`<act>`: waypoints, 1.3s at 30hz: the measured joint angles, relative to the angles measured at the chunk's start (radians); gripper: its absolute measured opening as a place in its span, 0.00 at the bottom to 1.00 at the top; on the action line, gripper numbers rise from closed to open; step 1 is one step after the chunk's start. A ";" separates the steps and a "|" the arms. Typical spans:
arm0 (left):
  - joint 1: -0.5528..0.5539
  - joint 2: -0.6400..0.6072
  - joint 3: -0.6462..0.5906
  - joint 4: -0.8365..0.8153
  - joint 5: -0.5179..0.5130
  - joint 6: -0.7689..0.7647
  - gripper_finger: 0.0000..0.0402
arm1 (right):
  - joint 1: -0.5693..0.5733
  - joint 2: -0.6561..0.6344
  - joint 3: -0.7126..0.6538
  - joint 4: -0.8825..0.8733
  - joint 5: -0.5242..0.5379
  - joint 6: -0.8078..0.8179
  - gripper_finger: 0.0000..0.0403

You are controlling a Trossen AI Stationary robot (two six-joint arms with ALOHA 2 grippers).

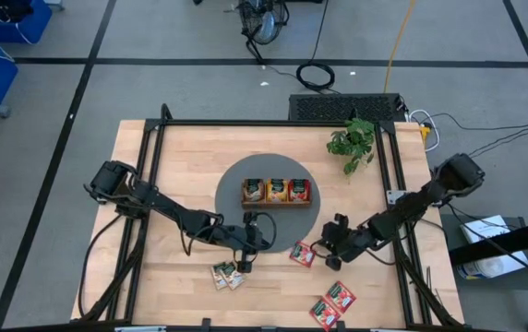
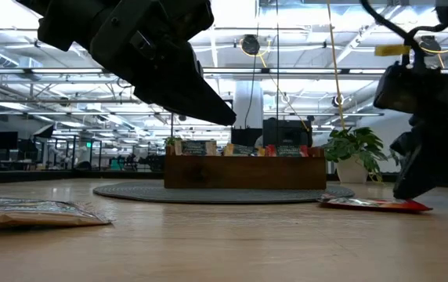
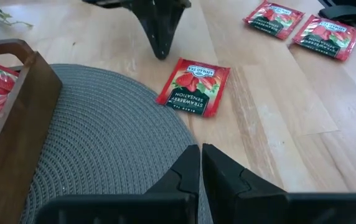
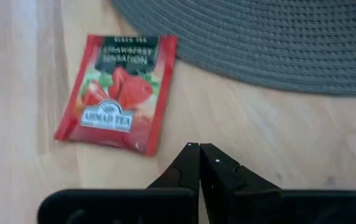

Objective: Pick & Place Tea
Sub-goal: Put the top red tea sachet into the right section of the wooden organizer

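Observation:
A red tea sachet [image 1: 303,254] lies flat on the wood just off the grey mat's [image 1: 236,198] near right edge. My right gripper [image 1: 323,247] hangs shut just right of it; in its wrist view the fingertips [image 4: 200,151] stand beside the sachet's [image 4: 119,93] corner, apart from it. My left gripper [image 1: 268,237] is shut with nothing in it above the mat's near edge, pointing toward the same sachet [image 3: 193,86]. The wooden tray [image 1: 276,203] on the mat holds sachets in its compartments. Two beige sachets [image 1: 227,275] and two red ones [image 1: 333,304] lie near the front edge.
A potted plant [image 1: 354,143] stands at the far right of the table. Dark frame rails [image 1: 153,166] run along the table's sides. Bare wood lies between the mat and the front edge.

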 joint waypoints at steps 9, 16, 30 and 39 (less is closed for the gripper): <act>-0.002 0.000 0.000 -0.016 0.000 -0.022 0.06 | 0.050 0.062 -0.001 0.190 -0.117 0.000 0.00; -0.004 0.000 0.000 -0.016 0.007 -0.025 0.06 | 0.087 0.062 -0.001 0.223 -0.167 0.007 0.00; -0.004 0.000 0.000 -0.016 0.008 -0.030 0.06 | 0.066 0.062 0.000 0.210 -0.102 0.021 0.00; 0.000 0.000 0.000 -0.025 0.008 -0.053 0.06 | 0.051 0.143 0.002 0.317 -0.114 -0.002 0.00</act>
